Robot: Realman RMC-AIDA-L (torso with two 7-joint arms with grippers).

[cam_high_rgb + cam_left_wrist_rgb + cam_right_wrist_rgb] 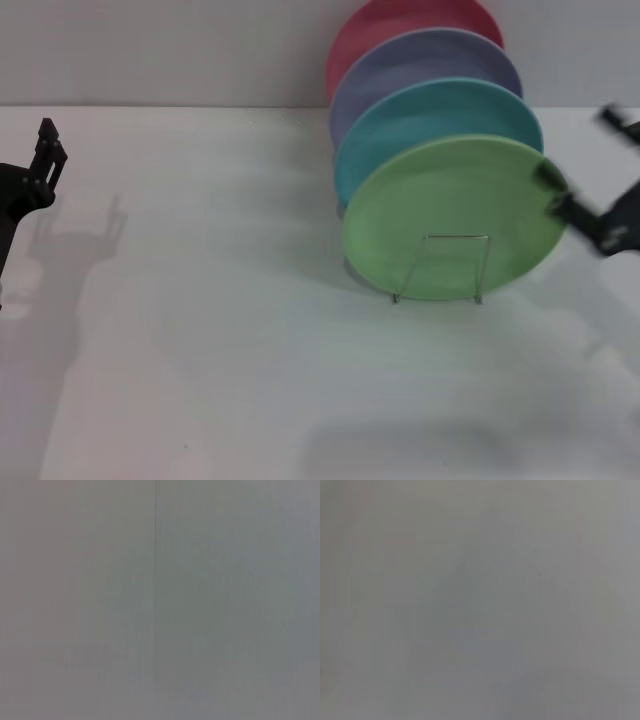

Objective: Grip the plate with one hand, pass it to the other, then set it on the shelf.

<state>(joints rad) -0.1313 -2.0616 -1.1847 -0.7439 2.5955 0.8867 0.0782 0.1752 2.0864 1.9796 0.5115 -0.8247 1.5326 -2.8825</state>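
Right gripper [578, 150], jaws half open and still opening, moves fast by the green plate's [450, 215] right rim, one finger [548, 176] overlapping the edge in view. That plate stands upright in the wire shelf [440, 268], frontmost before turquoise [440, 115], lavender [425, 60] and pink plates [400, 20]. Left gripper [45, 150] idles far left above the white table [220, 380]; its jaws are open.

We see only a plain, flat grey surface [225, 630] filling the left wrist view, with one thin dark straight line [155, 535] running from the frame's edge partway across it. We cannot tell what the surface is.
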